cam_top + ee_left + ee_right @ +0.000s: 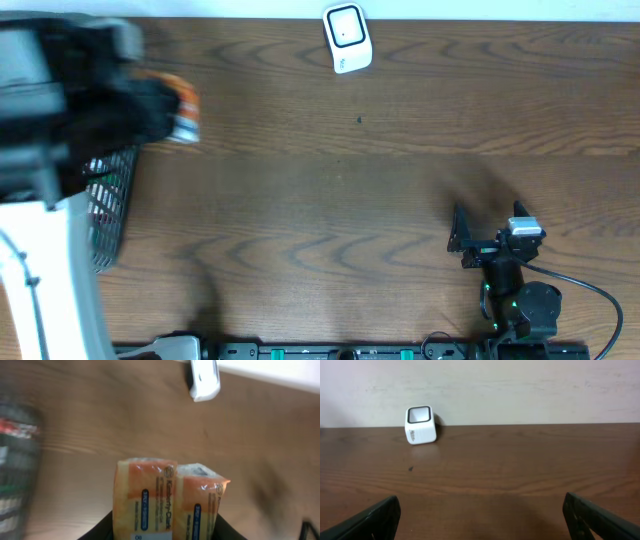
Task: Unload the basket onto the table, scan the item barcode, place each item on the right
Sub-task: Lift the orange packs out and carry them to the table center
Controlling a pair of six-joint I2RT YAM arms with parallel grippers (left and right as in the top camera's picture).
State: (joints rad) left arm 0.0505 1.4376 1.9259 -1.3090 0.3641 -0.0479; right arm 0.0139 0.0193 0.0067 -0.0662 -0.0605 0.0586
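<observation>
Step in hand, as judged: carrying the item to the scanner. No scan yet.

Left gripper (162, 532): fingers partly closed on the lower sides of an orange-and-white plastic-wrapped twin packet (170, 497). The hold looks firm, with the packet upright between the jaws. It shows blue label patches and dark print running lengthwise. A white patch at the packet's bottom edge might be the barcode, but it is cut off by the frame and cannot be confirmed.

Item position: in the air at the far left of the brown wood-grain table (330, 200), just to the right of the dark wire mesh basket (112, 205). The left arm is blurred in the overhead view, so the exact height cannot be told.

Small white cube-shaped scanner with a dark-framed window (347, 38): standing at the far edge of the table near the middle, well apart from the packet and to its right.

Right gripper (488, 232): fingers spread as wide as they go, with nothing between them. It is parked at the near right, facing the scanner across bare table.

Next move calls for:
- carrying the packet right and far, to just in front of the scanner window
- turning the wrist so the barcode face meets the window squarely
- keeping the fingers off the code

Risk: wrapper glare or a crease over the code could spoil the read.
</observation>
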